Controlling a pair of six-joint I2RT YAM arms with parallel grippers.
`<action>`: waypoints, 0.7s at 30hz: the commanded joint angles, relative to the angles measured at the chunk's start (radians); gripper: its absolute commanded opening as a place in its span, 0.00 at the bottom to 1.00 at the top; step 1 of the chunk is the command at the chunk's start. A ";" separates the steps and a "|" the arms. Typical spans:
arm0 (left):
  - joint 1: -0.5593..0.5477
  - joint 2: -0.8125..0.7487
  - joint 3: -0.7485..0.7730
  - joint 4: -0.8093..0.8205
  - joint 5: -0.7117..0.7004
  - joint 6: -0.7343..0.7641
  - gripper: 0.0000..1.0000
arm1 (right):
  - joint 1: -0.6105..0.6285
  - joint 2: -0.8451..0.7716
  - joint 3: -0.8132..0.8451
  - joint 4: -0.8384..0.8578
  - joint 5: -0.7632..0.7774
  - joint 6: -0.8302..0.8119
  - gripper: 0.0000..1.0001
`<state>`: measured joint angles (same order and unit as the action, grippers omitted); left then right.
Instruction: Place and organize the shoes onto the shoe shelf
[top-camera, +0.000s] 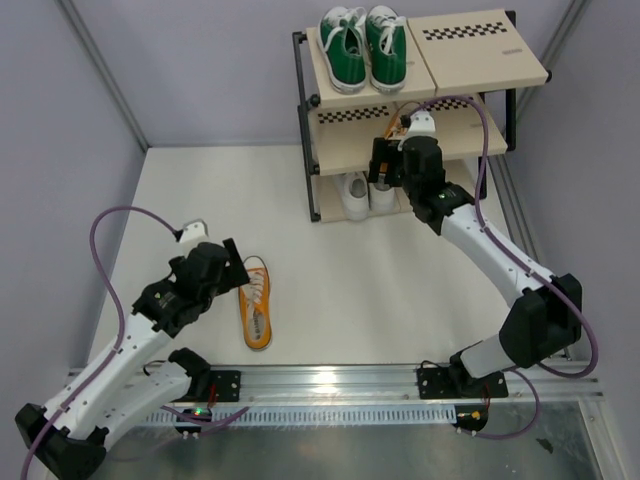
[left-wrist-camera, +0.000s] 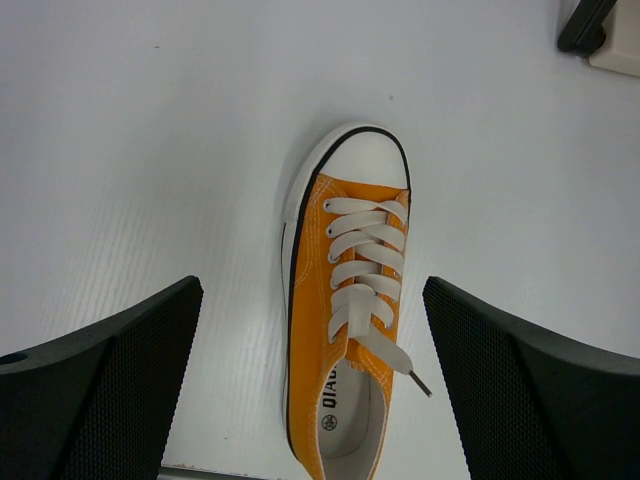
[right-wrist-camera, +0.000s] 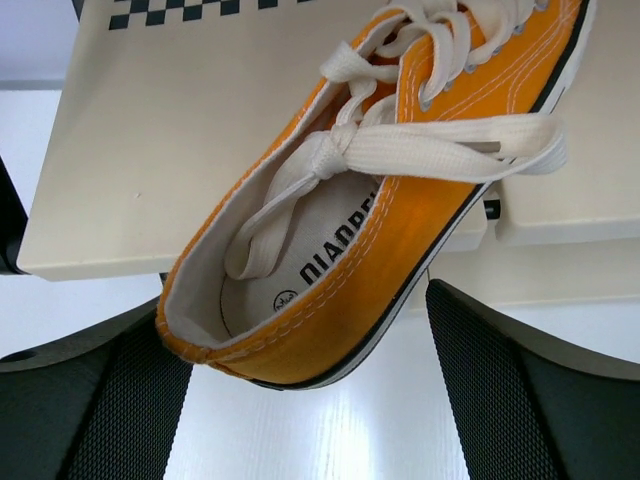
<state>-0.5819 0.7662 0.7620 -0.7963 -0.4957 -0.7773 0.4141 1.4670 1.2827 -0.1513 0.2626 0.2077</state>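
**Seating the orange shoe squarely on the middle board**

The right end effector (top-camera: 384, 158) stood at the middle tier of the shelf (top-camera: 480, 62), its jaws spread wide and gripping nothing. One orange shoe (right-wrist-camera: 400, 230) lay between them with its toe over the middle board (right-wrist-camera: 180, 140). Its heel hung out past the front edge and it was rolled partly onto its side.

Judged from that, the shoe was only half placed. A good finish would be to nudge the heel inward until the whole sole sat flat, then draw the arm straight back so a finger did not snag the loose lace.

The other orange shoe (left-wrist-camera: 350, 300) lay flat on the desk (top-camera: 400, 280), toe toward the shelf. The left end effector (top-camera: 232, 270) hung over it, also wide open and empty, one finger to each side. Gripping it across the middle of the sole would likely keep it level in the lift.

The green pair (top-camera: 362, 48) sat on the top tier and the white pair (top-camera: 365, 192) on the bottom one.
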 joint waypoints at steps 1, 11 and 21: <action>0.007 0.002 0.003 0.040 -0.012 0.009 0.96 | 0.002 -0.003 0.060 -0.051 0.029 0.001 0.94; 0.005 -0.001 0.007 0.042 -0.006 0.016 0.96 | 0.002 0.047 0.130 -0.082 0.030 0.044 0.94; 0.005 -0.013 0.003 0.048 -0.003 0.019 0.96 | 0.002 0.082 0.142 -0.047 0.053 -0.036 0.67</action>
<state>-0.5816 0.7612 0.7620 -0.7841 -0.4953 -0.7731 0.4179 1.5188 1.3888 -0.2165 0.2958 0.2165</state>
